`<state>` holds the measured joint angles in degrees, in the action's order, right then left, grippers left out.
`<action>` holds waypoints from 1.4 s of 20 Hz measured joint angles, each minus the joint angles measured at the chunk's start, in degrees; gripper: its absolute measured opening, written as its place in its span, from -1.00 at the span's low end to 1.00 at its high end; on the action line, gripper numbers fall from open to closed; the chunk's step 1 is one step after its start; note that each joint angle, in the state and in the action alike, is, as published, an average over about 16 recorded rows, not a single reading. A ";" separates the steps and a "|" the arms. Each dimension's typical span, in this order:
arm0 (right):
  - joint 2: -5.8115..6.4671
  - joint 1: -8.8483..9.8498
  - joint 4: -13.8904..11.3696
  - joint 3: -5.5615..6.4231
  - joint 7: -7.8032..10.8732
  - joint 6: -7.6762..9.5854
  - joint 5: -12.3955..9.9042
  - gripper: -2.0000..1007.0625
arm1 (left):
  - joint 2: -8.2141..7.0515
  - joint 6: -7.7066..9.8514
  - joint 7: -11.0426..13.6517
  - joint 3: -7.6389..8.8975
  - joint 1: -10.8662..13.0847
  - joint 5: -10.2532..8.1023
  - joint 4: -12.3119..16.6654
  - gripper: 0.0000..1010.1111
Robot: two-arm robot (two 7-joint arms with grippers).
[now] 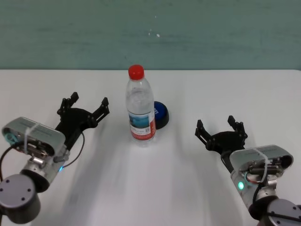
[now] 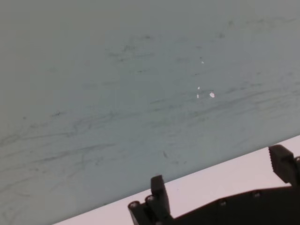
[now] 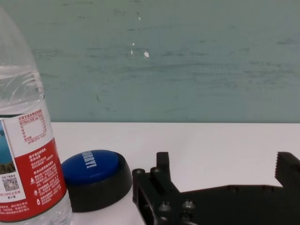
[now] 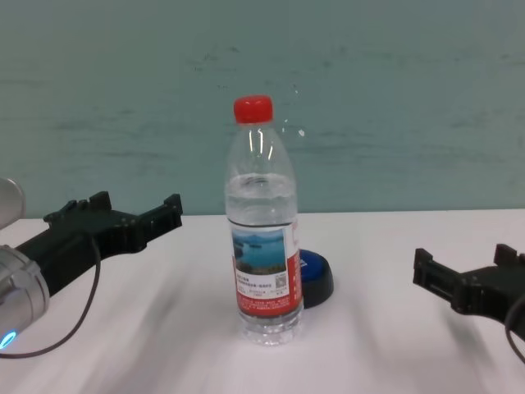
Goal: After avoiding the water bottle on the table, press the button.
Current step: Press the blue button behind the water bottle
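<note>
One blue dome button (image 1: 161, 114), rigid, press-from-above, sat mid-table (image 1: 150, 188) behind top-heavy water bottle (image 1: 140, 108); left gripper (image 1: 83, 106) and right gripper (image 1: 221, 128) both spread wide, empty.

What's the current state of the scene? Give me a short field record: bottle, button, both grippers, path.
water bottle: upright at the middle of the table, red cap on
button: blue top, black base, behind the bottle and to its right, partly hidden by it
left gripper: open, holding nothing, left of the bottle
right gripper: open, holding nothing, right of the bottle and nearer the robot than the button
contact: neither gripper touches anything
likely path: the right gripper seems to have the clearer line to the button
</note>
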<state>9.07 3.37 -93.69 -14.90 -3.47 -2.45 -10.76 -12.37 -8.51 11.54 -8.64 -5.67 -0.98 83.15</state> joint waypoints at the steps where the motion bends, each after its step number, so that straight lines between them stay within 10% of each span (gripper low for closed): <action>1: 0.00 0.00 0.00 0.00 0.00 0.00 0.00 0.99 | 0.07 -0.08 -0.04 -0.08 -0.24 0.14 -0.32 1.00; 28: 0.00 0.00 0.00 0.00 0.00 0.00 0.00 0.99 | 1.86 -2.02 -1.04 -1.74 -5.63 3.10 -6.79 1.00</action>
<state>9.07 3.37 -93.69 -14.90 -3.47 -2.45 -10.76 -10.51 -10.54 10.51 -10.38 -11.30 2.12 76.36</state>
